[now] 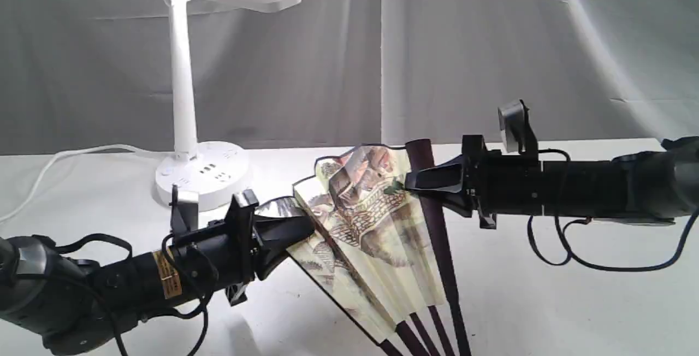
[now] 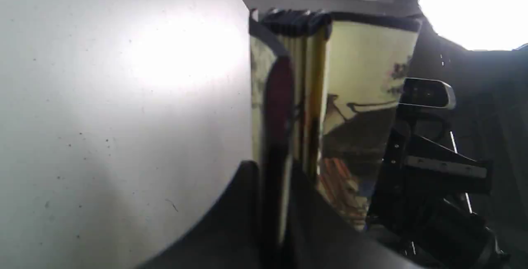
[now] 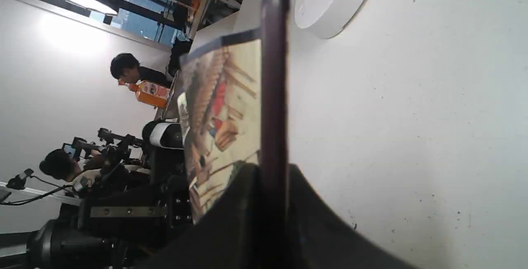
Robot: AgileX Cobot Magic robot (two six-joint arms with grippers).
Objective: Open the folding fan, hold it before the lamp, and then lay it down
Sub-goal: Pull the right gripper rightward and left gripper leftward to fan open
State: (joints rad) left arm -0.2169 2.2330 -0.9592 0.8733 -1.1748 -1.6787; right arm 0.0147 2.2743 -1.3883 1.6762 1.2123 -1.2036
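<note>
The folding fan (image 1: 371, 219) hangs partly spread above the white table (image 1: 546, 301), held between both arms. In the exterior view it sits near the lamp (image 1: 183, 88), to the right of its round base. The left gripper (image 1: 306, 229) is clamped tight on the fan's left guard and the pleats bunched against it. The right gripper (image 1: 410, 182) pinches the maroon right guard near its top. The ribs run out of frame below, so whether the pivot end touches the table is unclear.
</note>
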